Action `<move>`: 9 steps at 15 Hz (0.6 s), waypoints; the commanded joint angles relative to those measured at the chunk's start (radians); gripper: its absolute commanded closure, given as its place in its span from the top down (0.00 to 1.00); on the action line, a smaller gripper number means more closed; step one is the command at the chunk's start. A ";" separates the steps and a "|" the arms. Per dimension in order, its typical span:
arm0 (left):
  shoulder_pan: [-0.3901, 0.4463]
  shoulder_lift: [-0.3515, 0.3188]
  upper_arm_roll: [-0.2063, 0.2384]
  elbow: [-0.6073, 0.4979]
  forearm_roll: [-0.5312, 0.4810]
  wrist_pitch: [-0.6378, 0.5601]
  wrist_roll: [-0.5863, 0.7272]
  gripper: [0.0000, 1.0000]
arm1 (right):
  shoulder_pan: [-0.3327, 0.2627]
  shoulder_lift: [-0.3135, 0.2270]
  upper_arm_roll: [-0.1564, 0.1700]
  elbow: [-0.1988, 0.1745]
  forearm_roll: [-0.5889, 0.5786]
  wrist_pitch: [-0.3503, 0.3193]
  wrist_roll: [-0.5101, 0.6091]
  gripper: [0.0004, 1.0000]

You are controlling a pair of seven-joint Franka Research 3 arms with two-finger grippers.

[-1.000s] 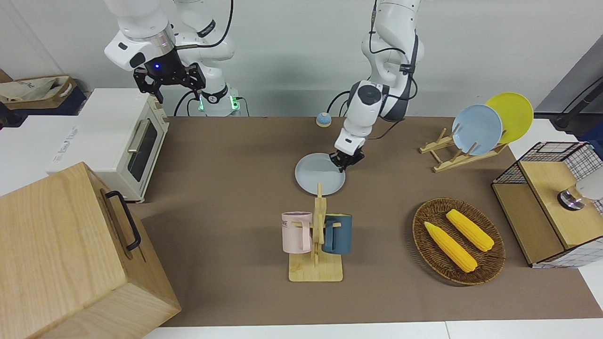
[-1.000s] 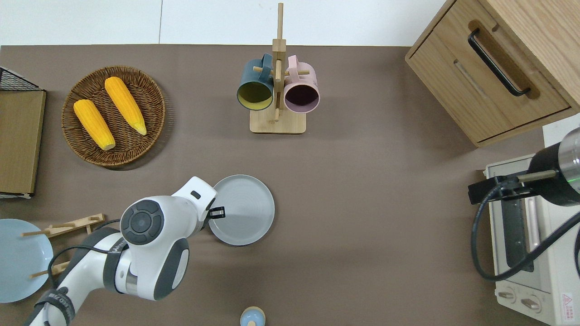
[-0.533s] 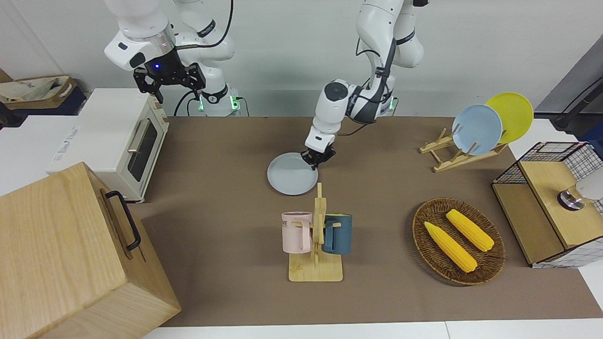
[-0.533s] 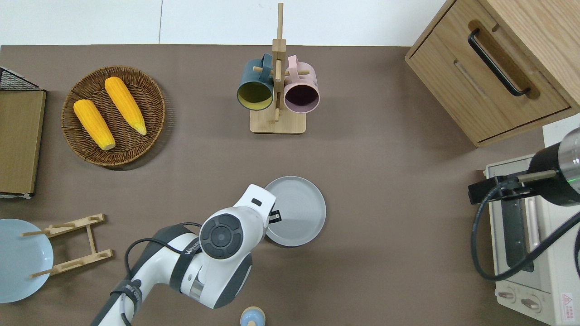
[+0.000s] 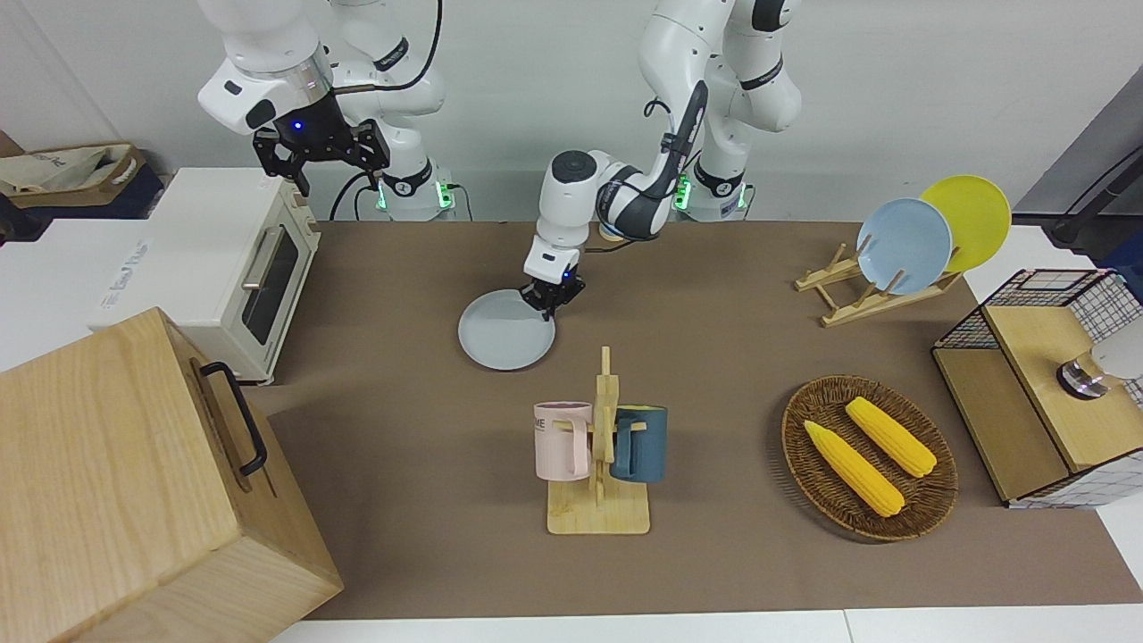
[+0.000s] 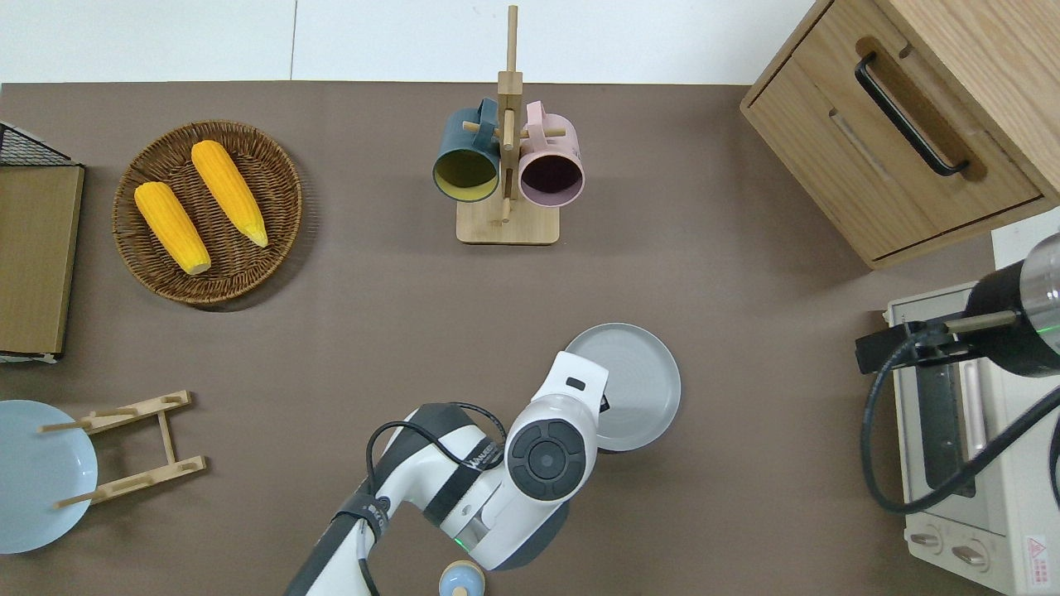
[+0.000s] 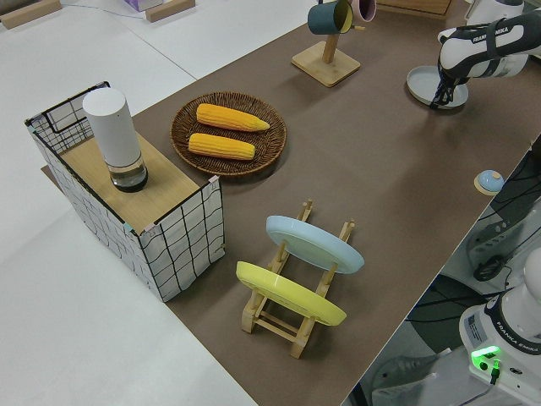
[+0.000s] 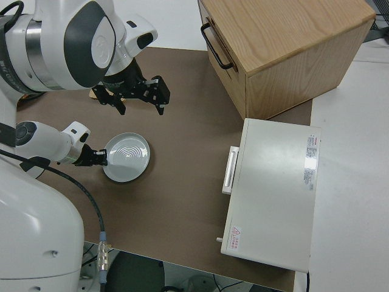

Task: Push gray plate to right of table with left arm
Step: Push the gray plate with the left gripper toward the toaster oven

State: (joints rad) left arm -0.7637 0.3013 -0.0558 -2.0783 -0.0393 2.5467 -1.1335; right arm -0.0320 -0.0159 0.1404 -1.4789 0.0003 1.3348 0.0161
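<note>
The gray plate (image 5: 506, 341) (image 6: 633, 381) (image 8: 126, 157) lies flat on the brown table (image 5: 402, 464), nearer to the robots than the mug rack and toward the right arm's end from it. My left gripper (image 5: 546, 309) (image 7: 438, 101) (image 8: 99, 157) is low at the plate's rim, on the edge that faces the left arm's end of the table. In the overhead view the wrist hides most of it. My right gripper (image 5: 335, 174) (image 8: 141, 108) is parked, open and holding nothing.
A wooden mug rack (image 5: 598, 464) (image 6: 507, 165) holds a pink and a blue mug. A white toaster oven (image 5: 241, 268) and a wooden cabinet (image 5: 134, 482) stand at the right arm's end. A corn basket (image 5: 868, 457), a plate rack (image 5: 880, 290) and a wire crate (image 5: 1045, 393) occupy the left arm's end.
The left arm has swept toward the right arm's end of the table, and the gray plate has slid along with it, past the mug rack. The right arm has not moved.
</note>
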 commanded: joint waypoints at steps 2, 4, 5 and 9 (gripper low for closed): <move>-0.057 0.099 0.011 0.104 0.024 -0.019 -0.072 0.00 | -0.020 -0.002 0.016 0.009 0.004 -0.016 0.013 0.98; -0.071 0.110 0.011 0.135 0.024 -0.052 -0.074 0.00 | -0.019 -0.002 0.016 0.009 0.004 -0.016 0.012 0.98; -0.071 0.113 0.011 0.148 0.024 -0.066 -0.080 0.00 | -0.019 -0.002 0.016 0.009 0.004 -0.016 0.013 0.98; -0.071 0.114 0.011 0.158 0.026 -0.075 -0.075 0.46 | -0.019 -0.002 0.016 0.009 0.004 -0.016 0.013 0.98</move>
State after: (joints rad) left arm -0.8149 0.3780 -0.0558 -1.9568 -0.0339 2.4979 -1.1867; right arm -0.0320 -0.0159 0.1404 -1.4789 0.0003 1.3348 0.0161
